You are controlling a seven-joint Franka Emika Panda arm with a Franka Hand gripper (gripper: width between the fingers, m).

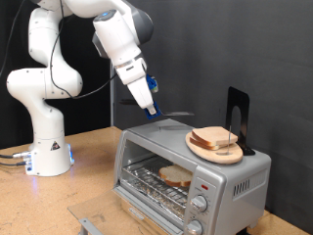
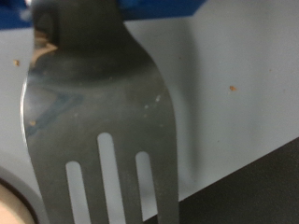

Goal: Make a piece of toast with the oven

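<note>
One claw point(image 1: 150, 106) clamped on a metal spatula point(image 2: 98, 112), above the oven point(image 1: 191, 171), toast point(image 1: 176, 176) inside.

Setting: robotics laboratory with a staged kitchen task. Indicators: a white arm point(image 1: 68, 69) is bolted to a plain wooden bench point(image 1: 83, 181); cables point(image 1: 12, 157) run from its base; a black backdrop point(image 1: 245, 49) encloses the area; the oven point(image 1: 191, 176) stands alone on the bench.
</note>
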